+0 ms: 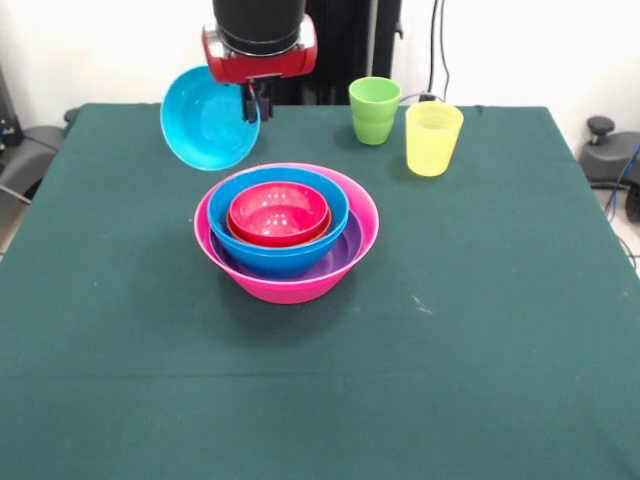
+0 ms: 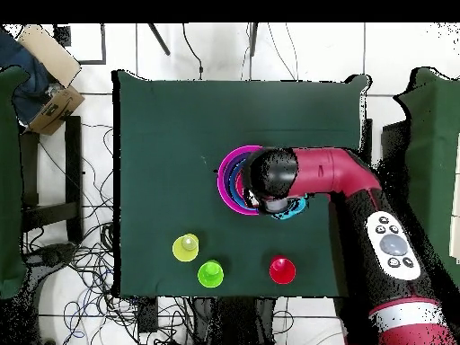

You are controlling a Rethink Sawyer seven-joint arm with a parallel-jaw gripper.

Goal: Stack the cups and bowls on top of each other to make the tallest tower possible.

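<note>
My gripper is shut on the rim of a cyan bowl, which hangs tilted in the air, its hollow facing the camera. It is up and to the left of the tower. The tower is a pink bowl holding a purple bowl, a blue bowl and a magenta-red bowl. A green cup and a yellow cup stand upright at the far right. Overhead, the arm covers most of the pink bowl; the cyan bowl peeks out beside it, and a red cup stands alone.
The dark green table carries nothing else in front of the tower. In the overhead view the green cup and yellow cup stand close together near the table's bottom edge. A cardboard box lies off the table.
</note>
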